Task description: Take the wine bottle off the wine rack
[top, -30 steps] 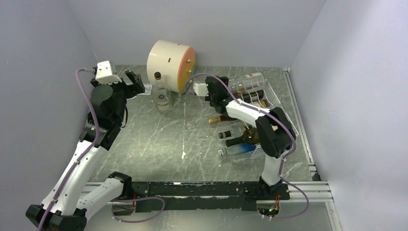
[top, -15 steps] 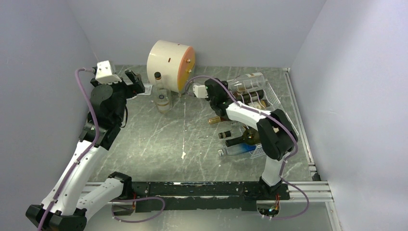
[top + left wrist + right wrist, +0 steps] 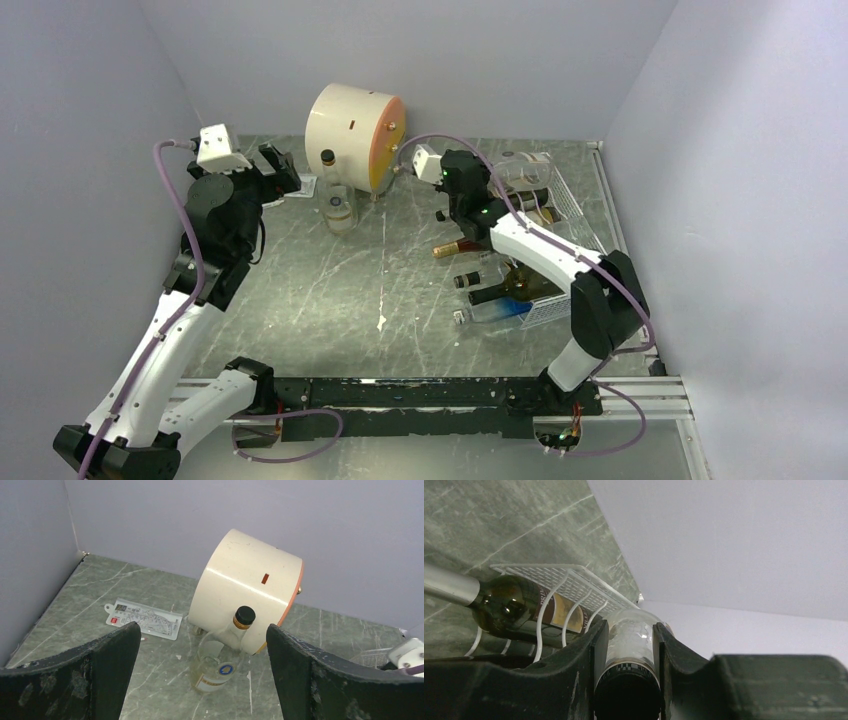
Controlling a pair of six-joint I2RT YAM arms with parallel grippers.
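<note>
The white wire wine rack [image 3: 570, 215] stands at the right with several bottles lying in it. A clear wine bottle [image 3: 525, 166] lies on its top row, neck pointing left. My right gripper [image 3: 484, 182] is shut on that bottle's neck. In the right wrist view the fingers [image 3: 599, 645] press both sides of the clear neck [image 3: 631, 635], just behind its black cap. The rack's wavy wires [image 3: 569, 580] and a dark bottle [image 3: 509, 605] show behind. My left gripper [image 3: 283, 168] is open and empty at the far left, also open in its own view [image 3: 202, 627].
A cream drum with an orange face [image 3: 355, 122] stands at the back. A small clear bottle [image 3: 338, 205] stands upright in front of it, also in the left wrist view [image 3: 220, 655]. A white card [image 3: 144, 618] lies on the table. Dark bottle necks [image 3: 470, 246] stick out left of the rack.
My right gripper has moved right and back along the clear bottle's neck, and the right elbow has swung out to the right. The left arm has not moved.
</note>
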